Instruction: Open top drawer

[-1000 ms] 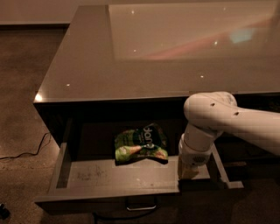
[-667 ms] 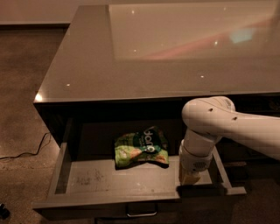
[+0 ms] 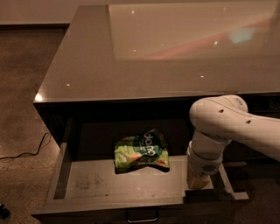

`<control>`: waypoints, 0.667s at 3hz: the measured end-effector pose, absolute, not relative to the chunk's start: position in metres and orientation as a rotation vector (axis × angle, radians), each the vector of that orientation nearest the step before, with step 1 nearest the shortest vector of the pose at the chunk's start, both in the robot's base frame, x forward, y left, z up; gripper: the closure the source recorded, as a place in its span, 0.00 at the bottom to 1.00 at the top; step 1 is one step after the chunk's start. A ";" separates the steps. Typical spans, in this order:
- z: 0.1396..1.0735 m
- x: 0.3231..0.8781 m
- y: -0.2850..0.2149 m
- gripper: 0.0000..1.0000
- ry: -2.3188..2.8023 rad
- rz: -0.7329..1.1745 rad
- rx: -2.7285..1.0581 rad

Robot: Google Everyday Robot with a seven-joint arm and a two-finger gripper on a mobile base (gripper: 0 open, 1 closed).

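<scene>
Glossy grey countertop [image 3: 131, 65] reflecting light, dim speckled floor [image 3: 22, 87], pale wall [image 3: 35, 8] behind

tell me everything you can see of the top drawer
The wide top drawer stands open, well out from under the glossy grey countertop. It has light grey inner walls, a scuffed grey floor and a dark front with a small central loop handle. A crumpled green snack bag lies on its floor toward the back. The white arm's gripper reaches down inside its right front corner.
</scene>
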State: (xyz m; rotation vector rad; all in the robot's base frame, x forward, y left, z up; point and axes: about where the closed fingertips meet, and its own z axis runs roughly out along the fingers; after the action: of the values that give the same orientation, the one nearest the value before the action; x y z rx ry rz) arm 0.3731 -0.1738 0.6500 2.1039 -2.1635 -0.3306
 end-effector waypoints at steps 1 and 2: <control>0.665 0.367 -0.182 1.00 -2.186 -0.281 2.090; 0.663 0.363 -0.183 1.00 -2.184 -0.288 2.075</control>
State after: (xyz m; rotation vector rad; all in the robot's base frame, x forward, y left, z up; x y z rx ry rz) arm 0.3628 -0.1833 0.6628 2.0754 -2.1841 -0.2877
